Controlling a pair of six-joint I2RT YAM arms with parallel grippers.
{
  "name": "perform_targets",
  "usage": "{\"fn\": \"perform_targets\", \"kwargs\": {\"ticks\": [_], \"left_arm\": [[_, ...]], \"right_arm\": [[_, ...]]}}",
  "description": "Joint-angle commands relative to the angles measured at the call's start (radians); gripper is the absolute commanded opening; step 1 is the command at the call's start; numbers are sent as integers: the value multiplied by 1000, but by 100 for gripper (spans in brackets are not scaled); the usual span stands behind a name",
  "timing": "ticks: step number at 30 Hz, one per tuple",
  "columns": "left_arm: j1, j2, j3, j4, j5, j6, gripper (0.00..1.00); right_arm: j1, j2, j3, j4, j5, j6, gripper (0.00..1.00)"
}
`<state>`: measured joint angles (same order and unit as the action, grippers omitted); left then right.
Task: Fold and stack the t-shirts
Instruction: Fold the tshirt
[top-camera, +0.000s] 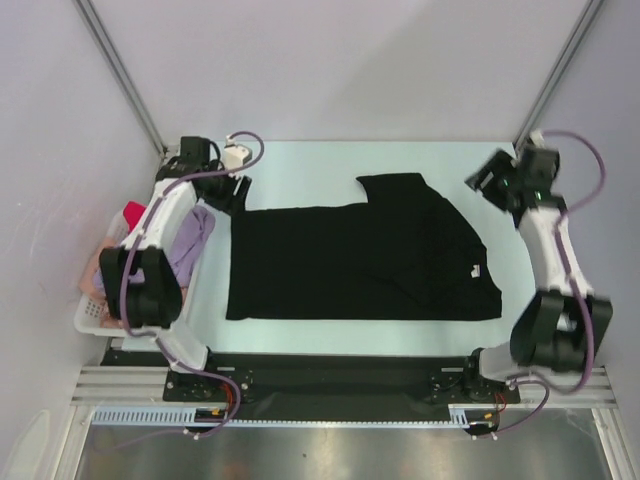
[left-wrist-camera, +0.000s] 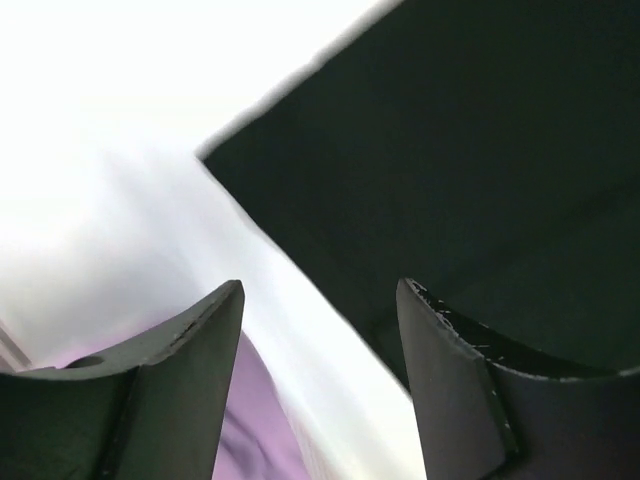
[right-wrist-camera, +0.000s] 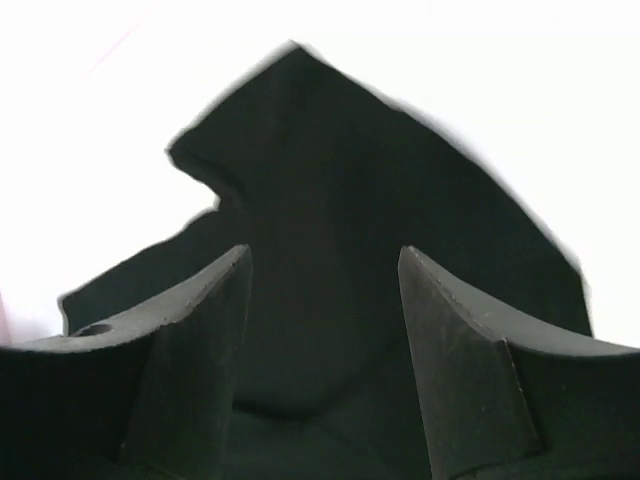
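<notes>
Showing a large black t-shirt (top-camera: 340, 265) spread on the pale desk (top-camera: 300, 165), between the two arms. Its left part lies flat as a broad rectangle. Its right part is doubled over itself in slanting folds, with one sleeve pointing toward the far edge. A small pale mark (top-camera: 476, 270) shows on the cloth near the right edge.

The left claw (top-camera: 232, 190) sits at the far left corner of the black t-shirt, just beside its edge. In the left wrist view its two fingers (left-wrist-camera: 190, 350) stand apart with nothing between them. The corner of the dark cloth lies beyond them on the bright desk, and a patch of purple cloth shows below.

The right claw (top-camera: 482, 182) hangs off the far right of the shirt, apart from the cloth in the top view. In the right wrist view its fingers (right-wrist-camera: 460, 350) also stand apart and grip nothing, and a peaked fold of black cloth fills the gap behind them.

A white lattice basket (top-camera: 88, 318) stands at the left edge of the desk, beside the left arm. It holds a lavender t-shirt (top-camera: 190, 240) draped over its right wall, a red t-shirt (top-camera: 133, 212) at the far end, and a pale pink t-shirt (top-camera: 92, 275) partly hidden by the arm.
</notes>
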<state>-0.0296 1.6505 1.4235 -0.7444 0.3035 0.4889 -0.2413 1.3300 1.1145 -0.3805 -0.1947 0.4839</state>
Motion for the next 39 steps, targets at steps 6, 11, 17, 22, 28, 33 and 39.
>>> {"fn": "perform_targets", "kwargs": {"ticks": [6, 11, 17, 22, 28, 33, 39], "left_arm": [[-6, 362, 314, 24, -228, -136, 67], [-6, 488, 414, -1, -294, -108, 62], [-3, 604, 489, -33, -284, -90, 52], [10, 641, 486, -30, -270, -69, 54], [25, 655, 476, -52, -173, -44, 57], [25, 646, 439, -96, -89, -10, 54], [25, 629, 390, -159, -35, 42, 10]], "right_arm": [[189, 717, 739, -213, -40, -298, 59], [218, 1024, 1165, -345, -46, -323, 58], [220, 1215, 1300, -351, -127, -294, 58], [215, 1229, 1208, -262, -175, -245, 52], [206, 1275, 1202, -184, -282, -143, 19], [204, 1203, 1127, -114, -284, -110, 0], [206, 1086, 1046, -69, -299, -133, 0]]}}
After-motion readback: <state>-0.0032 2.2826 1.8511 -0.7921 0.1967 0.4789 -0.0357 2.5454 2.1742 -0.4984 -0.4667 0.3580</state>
